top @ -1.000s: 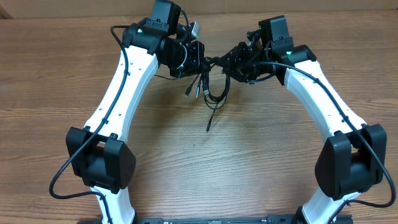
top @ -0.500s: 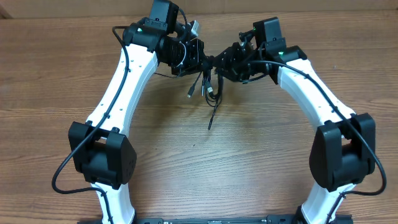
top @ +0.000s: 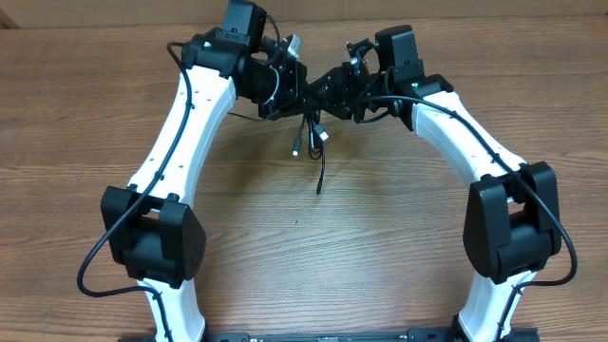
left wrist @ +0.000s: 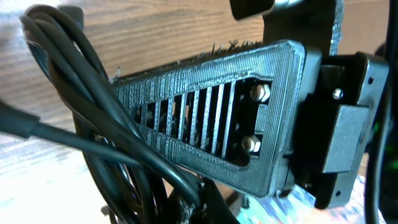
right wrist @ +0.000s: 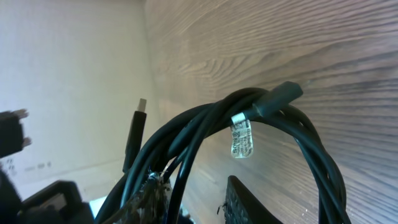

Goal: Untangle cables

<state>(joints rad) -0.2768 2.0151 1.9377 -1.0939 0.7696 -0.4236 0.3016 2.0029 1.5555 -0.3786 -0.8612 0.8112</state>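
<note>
Overhead: two white arms meet at the far side of a wooden table [top: 399, 237]. Between the left gripper [top: 296, 87] and the right gripper [top: 340, 85] hangs a bundle of thin black cables [top: 312, 122], plug ends dangling. They look light, limp and prone to snagging, and are best taken near one free plug. Left wrist: a ribbed finger [left wrist: 205, 124] clamped shut against the cables [left wrist: 93, 124], a pinch hidden from above. Right wrist: jaws part open around a cable loop [right wrist: 298, 143] carrying a white label [right wrist: 241, 138], unreadable overhead.
</note>
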